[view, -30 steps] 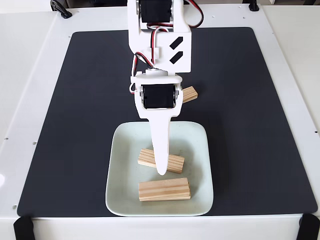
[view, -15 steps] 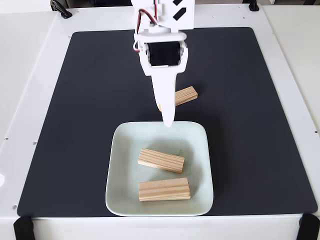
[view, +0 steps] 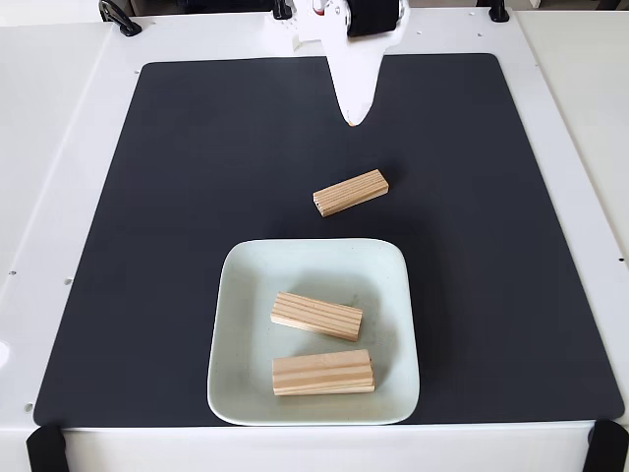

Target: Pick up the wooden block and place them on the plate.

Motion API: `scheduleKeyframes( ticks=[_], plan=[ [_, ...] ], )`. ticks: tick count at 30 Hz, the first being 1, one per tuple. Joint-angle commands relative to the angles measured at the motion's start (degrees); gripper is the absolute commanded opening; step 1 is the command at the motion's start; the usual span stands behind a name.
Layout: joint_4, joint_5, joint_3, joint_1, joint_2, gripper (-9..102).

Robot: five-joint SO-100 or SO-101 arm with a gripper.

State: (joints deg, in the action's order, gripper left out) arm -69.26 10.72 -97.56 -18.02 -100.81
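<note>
Claw: you see your gripper [view: 353, 120] in the fixed view near the far edge of the black mat [view: 197, 197], a white tapered finger pointing down toward the mat. It carries nothing; whether its jaws are apart or closed you cannot tell from this angle.
Arm: only its lower end with a black motor [view: 371, 14] enters at the top edge of the view.
Plate: the plate [view: 246, 334] sits at the near edge of the mat, about midway along that edge.
Blocks on the plate: you have two there. One wooden block [view: 316, 316] lies near the plate's middle, slightly tilted; the second block [view: 322, 374] lies closer to the plate's near rim, almost parallel to that rim. They sit near each other but apart.
Block on the mat: a third block [view: 350, 192] lies flat near the mat's middle, between the gripper and the plate's far rim, touching neither, angled with its right end farther away.
Table: a white table [view: 59, 118] carries the mat.
</note>
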Motion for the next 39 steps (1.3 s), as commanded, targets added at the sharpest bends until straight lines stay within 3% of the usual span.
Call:
scheduleKeyframes(
  ticks=[1, 10, 32, 39],
  plan=[
    [0.6, 1.3, -4.9, -1.7, -3.6, 0],
    [13.4, 1.5, -9.0, -1.2, 1.8, 0],
    [13.6, 1.1, -0.4, -1.1, 14.1, 1],
    [13.4, 1.2, -0.7, 0.1, 13.7, 23]
  ],
)
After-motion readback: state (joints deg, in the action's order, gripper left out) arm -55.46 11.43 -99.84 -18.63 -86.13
